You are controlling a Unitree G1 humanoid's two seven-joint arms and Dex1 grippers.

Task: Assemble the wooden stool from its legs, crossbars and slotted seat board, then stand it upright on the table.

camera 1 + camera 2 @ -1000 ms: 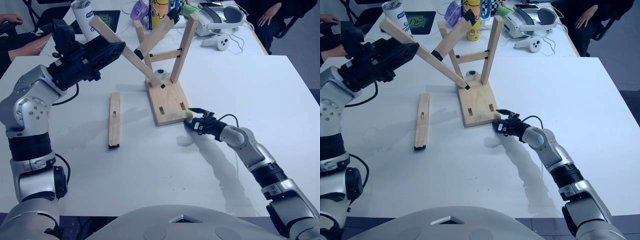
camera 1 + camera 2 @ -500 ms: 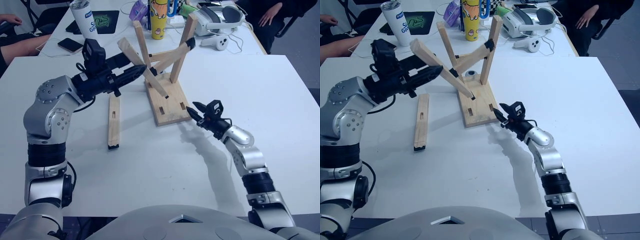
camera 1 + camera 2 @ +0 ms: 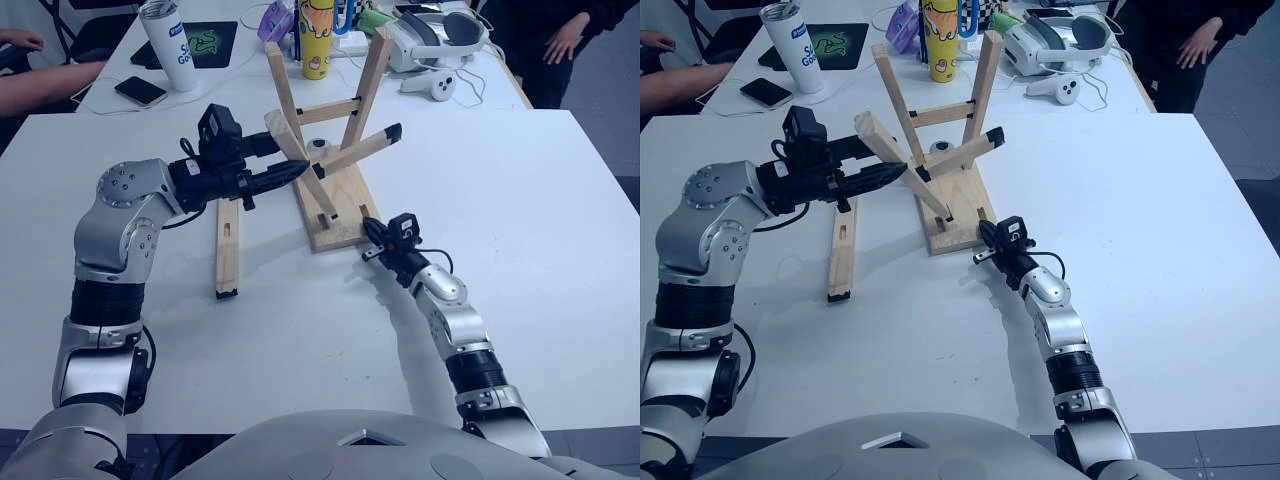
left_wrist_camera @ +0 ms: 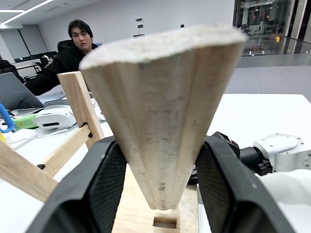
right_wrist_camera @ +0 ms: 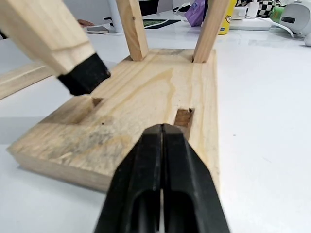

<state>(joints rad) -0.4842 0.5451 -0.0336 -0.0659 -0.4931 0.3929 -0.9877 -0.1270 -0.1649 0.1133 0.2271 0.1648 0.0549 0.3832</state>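
White table (image 3: 560,200) fills the room's foreground, and the seat board (image 3: 345,215) lies flat on it near the middle, slotted face up. Two upright legs (image 3: 283,90) stand in the board's far slots, leaning slightly apart towards their tops, with a crossbar (image 3: 330,110) joining them partway up.

From the robot's left, the left gripper (image 3: 290,172) is clamped around a third leg (image 3: 298,165), holding it at a slant over the board. From the left wrist view the leg's pale end fills the gap between the dark fingers (image 4: 109,189), which press its two sides. A second crossbar (image 3: 355,152) juts from this leg towards the right upright. The leg's black-capped end (image 5: 82,75) hangs just above the near left slot (image 5: 95,102) and is not seated in it.

On the robot's right, the right gripper (image 3: 368,228) sits low at the board's near right corner, its two fingers (image 5: 146,165) pressed together with nothing between them. They point across the board's near edge towards the near right slot (image 5: 183,116); I cannot tell whether they touch the wood.

One loose leg (image 3: 228,245) lies flat on the table to the left of the board, running near-to-far, apart from everything else. Beyond the table, a second desk carries a tumbler (image 3: 170,40), a yellow cup (image 3: 315,40) and a white headset (image 3: 430,35).
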